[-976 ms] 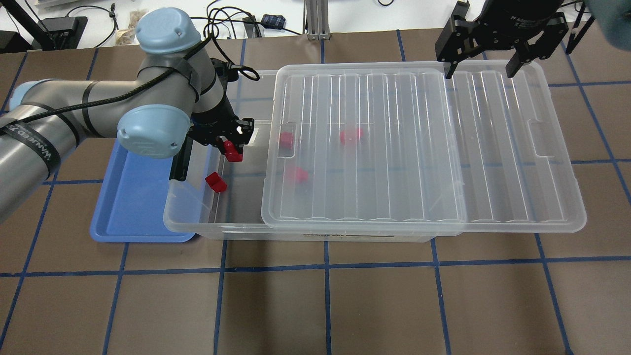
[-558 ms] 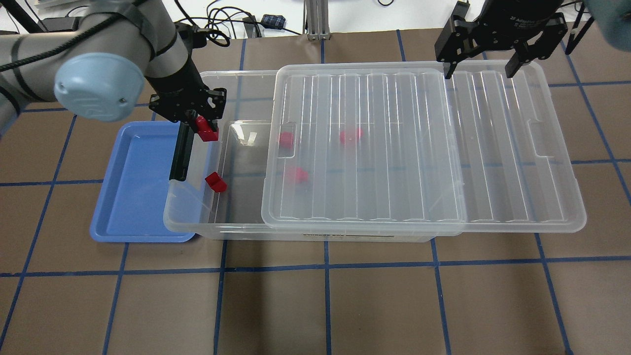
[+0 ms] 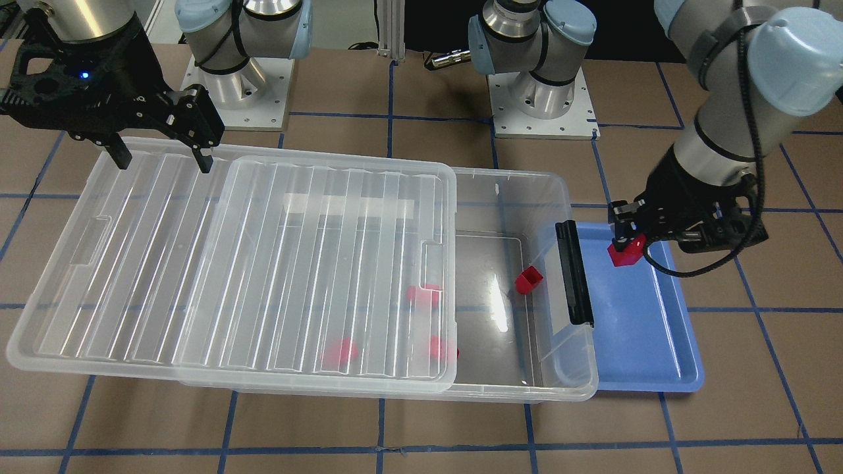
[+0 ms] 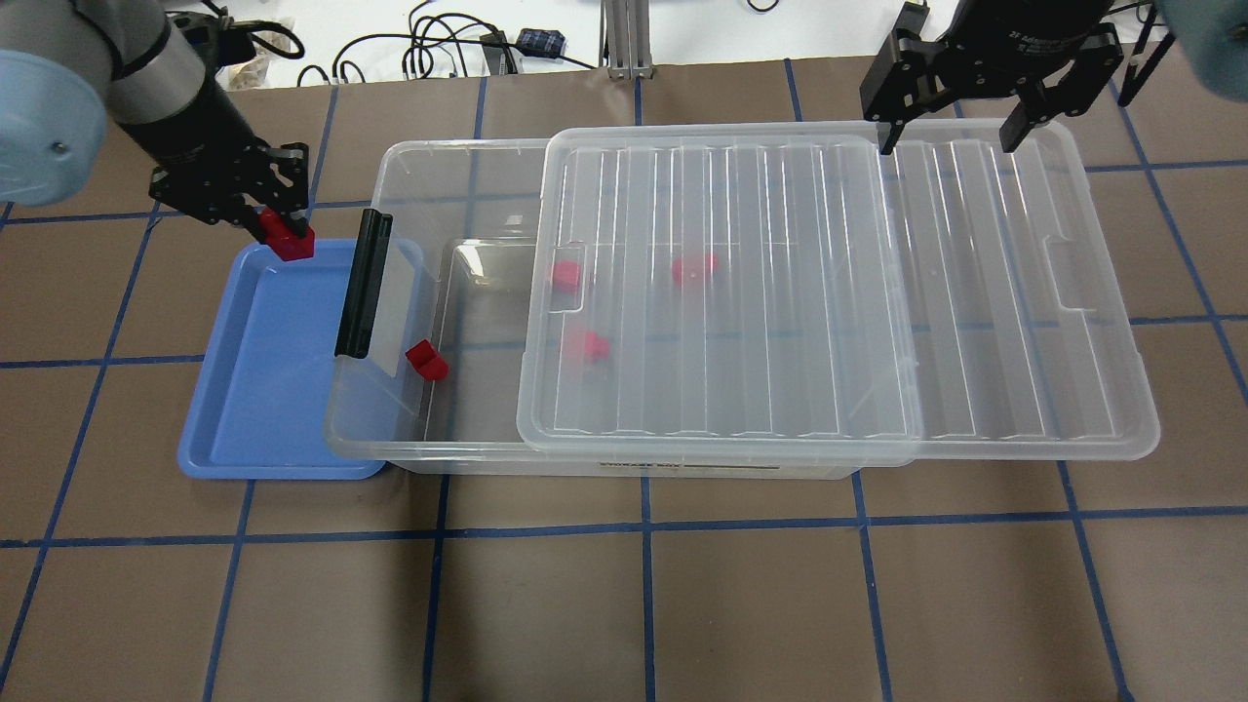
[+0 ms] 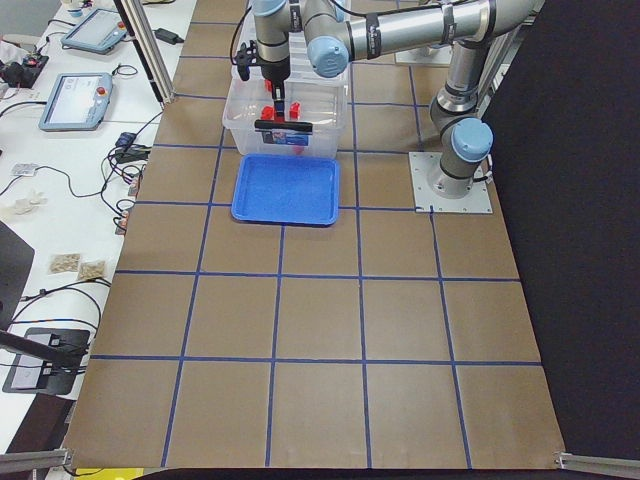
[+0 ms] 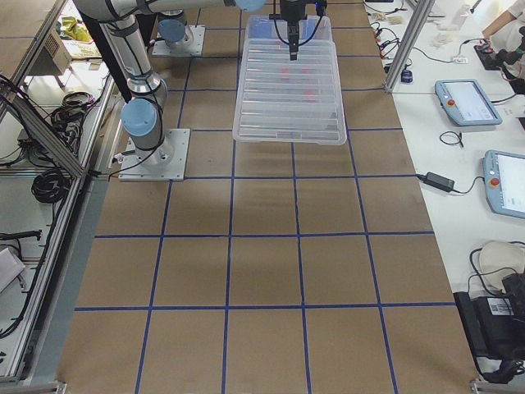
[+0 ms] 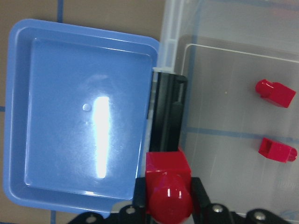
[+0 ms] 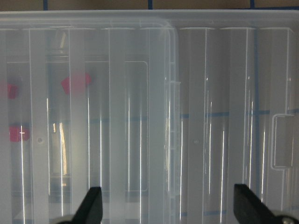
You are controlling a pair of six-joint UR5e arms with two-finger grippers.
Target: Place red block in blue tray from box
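My left gripper point(image 4: 283, 232) is shut on the red block point(image 4: 290, 243), which has a rounded knob top. It holds the block above the far corner of the blue tray point(image 4: 255, 409), just outside the box point(image 4: 380, 444). In the front view the gripper point(image 3: 625, 245) and block point(image 3: 624, 254) hang over the tray point(image 3: 649, 342). The left wrist view shows the block point(image 7: 168, 184) in the jaws, with the tray point(image 7: 70, 116) and black latch bar point(image 7: 168, 116) below. My right gripper point(image 4: 946, 136) is open and empty over the far edge of the ribbed lid point(image 4: 721, 292).
The lid is slid to the right and leaves the box's left end open. A loose red block point(image 4: 427, 360) lies in the open end near the latch bar point(image 4: 363, 285). Three more red blocks show blurred under the lid point(image 4: 565, 276).
My left gripper has lifted the red block out of the box's open end and carried it left to the tray's far corner. The right arm has not moved.
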